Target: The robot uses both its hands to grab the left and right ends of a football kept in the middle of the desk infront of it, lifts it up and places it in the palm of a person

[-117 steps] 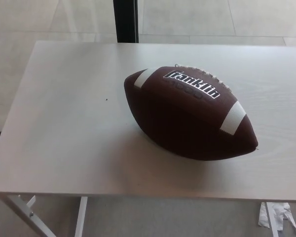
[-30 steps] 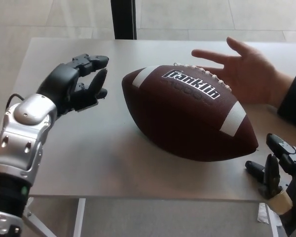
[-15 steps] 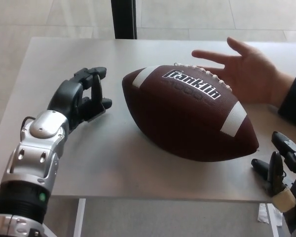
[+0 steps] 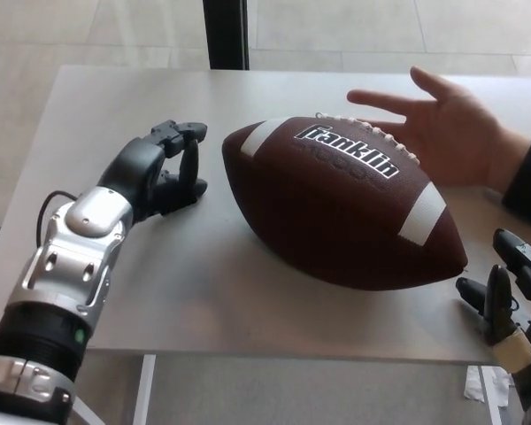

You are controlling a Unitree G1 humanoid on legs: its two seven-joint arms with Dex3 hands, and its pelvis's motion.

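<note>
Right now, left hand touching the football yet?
Apart. The head view shows a strip of bare desk between the left hand and the football's near tip; the hand's fingers are apart and hold nothing.

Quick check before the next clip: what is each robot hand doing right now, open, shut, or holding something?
Left hand: open, holding nothing, just short of the football's left end.
Right hand: open, holding nothing, beside the ball's right end.
</note>
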